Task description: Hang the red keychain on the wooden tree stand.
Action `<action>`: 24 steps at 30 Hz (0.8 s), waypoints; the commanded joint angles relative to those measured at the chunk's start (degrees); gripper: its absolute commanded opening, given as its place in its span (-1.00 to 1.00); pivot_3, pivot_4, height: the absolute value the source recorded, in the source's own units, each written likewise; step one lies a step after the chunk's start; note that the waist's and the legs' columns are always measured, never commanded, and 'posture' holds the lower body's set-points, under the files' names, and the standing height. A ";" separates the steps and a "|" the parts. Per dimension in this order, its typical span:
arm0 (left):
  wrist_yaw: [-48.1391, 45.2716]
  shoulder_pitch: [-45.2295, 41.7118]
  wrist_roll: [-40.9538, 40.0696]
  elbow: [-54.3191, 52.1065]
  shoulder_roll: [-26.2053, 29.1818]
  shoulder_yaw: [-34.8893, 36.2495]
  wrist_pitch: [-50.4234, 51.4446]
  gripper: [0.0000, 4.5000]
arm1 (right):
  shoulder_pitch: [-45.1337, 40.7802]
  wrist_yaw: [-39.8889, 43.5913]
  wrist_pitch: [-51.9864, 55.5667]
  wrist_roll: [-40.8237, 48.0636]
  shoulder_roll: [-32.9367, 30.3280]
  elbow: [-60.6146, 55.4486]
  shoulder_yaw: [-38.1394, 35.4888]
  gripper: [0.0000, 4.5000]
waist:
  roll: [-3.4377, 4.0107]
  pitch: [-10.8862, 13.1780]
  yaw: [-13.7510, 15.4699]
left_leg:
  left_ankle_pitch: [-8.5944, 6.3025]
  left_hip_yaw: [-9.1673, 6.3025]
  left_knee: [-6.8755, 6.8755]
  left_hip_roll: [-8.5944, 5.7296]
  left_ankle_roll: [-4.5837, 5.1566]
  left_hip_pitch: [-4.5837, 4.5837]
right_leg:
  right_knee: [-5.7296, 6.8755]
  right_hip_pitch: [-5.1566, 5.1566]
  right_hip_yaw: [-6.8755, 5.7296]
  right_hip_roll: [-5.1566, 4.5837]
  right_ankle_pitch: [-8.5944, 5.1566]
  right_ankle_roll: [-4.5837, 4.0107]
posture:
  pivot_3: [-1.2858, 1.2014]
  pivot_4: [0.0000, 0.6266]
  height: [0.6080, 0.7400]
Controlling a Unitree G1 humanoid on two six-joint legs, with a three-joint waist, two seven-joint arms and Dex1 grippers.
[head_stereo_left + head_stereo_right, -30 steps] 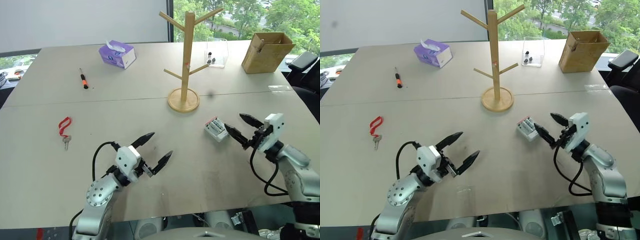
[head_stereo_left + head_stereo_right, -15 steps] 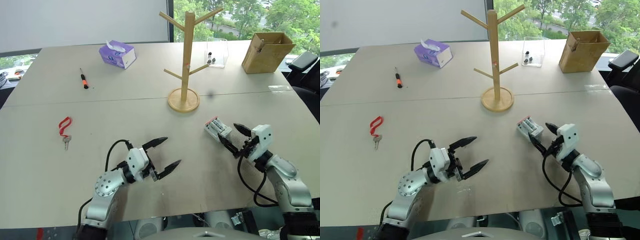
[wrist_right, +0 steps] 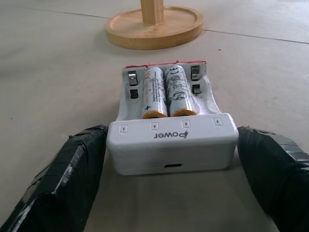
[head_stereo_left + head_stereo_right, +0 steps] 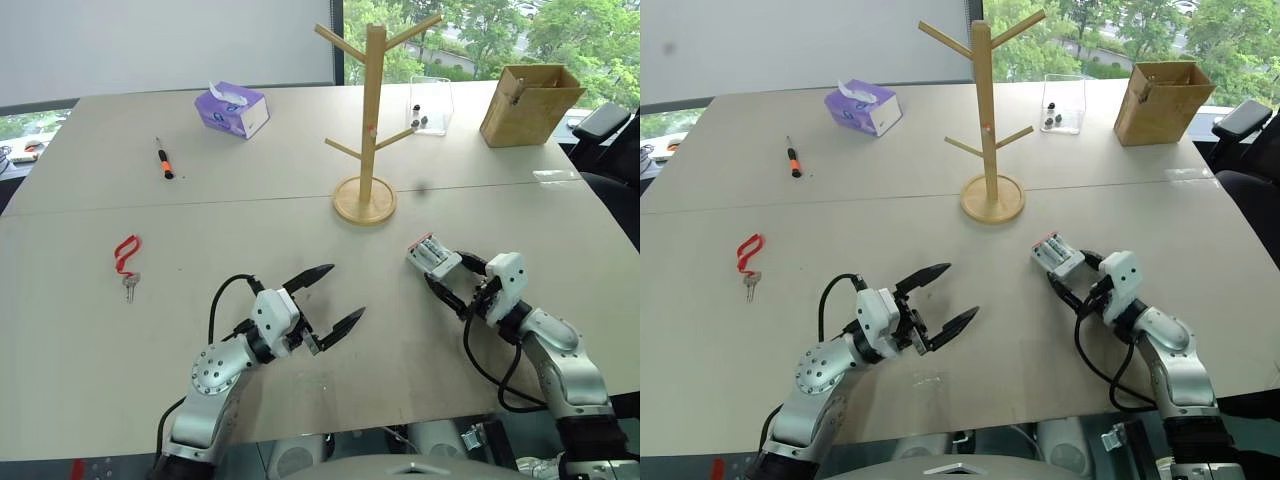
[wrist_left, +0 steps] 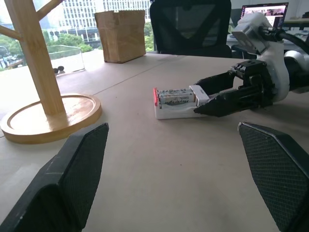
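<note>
The wooden tree stand (image 4: 368,125) sits mid-table, well beyond both grippers. Red keychain (image 4: 126,259) lies flat far off to the left gripper (image 4: 327,298)'s left, nothing between them; jaws spread wide, empty. Right gripper (image 4: 451,279) straddles a white battery charger (image 4: 432,255), fingers either side, clamped.

Office: meeting table (image 4: 300,215), office chair (image 5: 190,26), monitor (image 5: 263,9).
</note>
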 commanded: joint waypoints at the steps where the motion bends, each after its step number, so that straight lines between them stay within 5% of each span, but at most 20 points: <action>1: 1.15 0.79 0.38 -3.58 0.14 -0.44 0.83 0.99 | -0.88 -0.31 -0.79 -1.05 -0.19 1.58 0.40 1.00 | -0.01 0.00 0.02 | 0.00 0.00 0.00 0.00 0.00 0.00 | 0.00 0.00 0.00 0.00 0.00 0.00 | 0.03 -0.52 1.00; 3: 1.65 1.13 0.45 -4.46 0.16 -0.65 1.47 0.99 | -1.20 -0.35 -1.11 -1.84 -0.49 2.19 0.65 1.00 | -0.02 -0.01 0.01 | 0.00 0.01 0.01 0.00 0.00 0.01 | 0.00 0.01 0.01 0.00 0.00 -0.01 | 0.03 -0.52 1.00; 8: 2.29 1.09 0.38 -5.42 0.21 -0.77 2.63 1.00 | -0.68 -0.55 -1.32 -2.02 -0.84 1.59 0.29 0.46 | -0.02 -0.02 0.06 | 0.00 0.01 0.02 0.00 0.00 0.01 | 0.00 0.02 0.01 -0.01 -0.01 -0.01 | 0.03 -0.52 1.00; 17: 3.21 -0.29 0.30 -5.57 -0.17 -0.74 4.55 1.00 | -6.54 -7.41 0.34 2.14 1.51 0.69 -5.99 0.46 | 0.05 0.04 0.08 | 0.00 0.03 0.03 0.00 0.00 -0.02 | 0.01 -0.01 0.03 -0.01 0.00 -0.01 | 0.03 -0.52 1.00; 24: 5.67 -1.55 1.50 -5.26 -1.53 -1.29 5.05 1.00 | -26.78 -19.99 2.54 -0.79 -1.97 21.68 -13.07 0.46 | 0.06 0.04 0.14 | 0.01 0.14 0.02 -0.08 0.00 -0.03 | 0.04 -0.06 0.12 0.01 0.19 -0.12 | 0.03 -0.52 1.00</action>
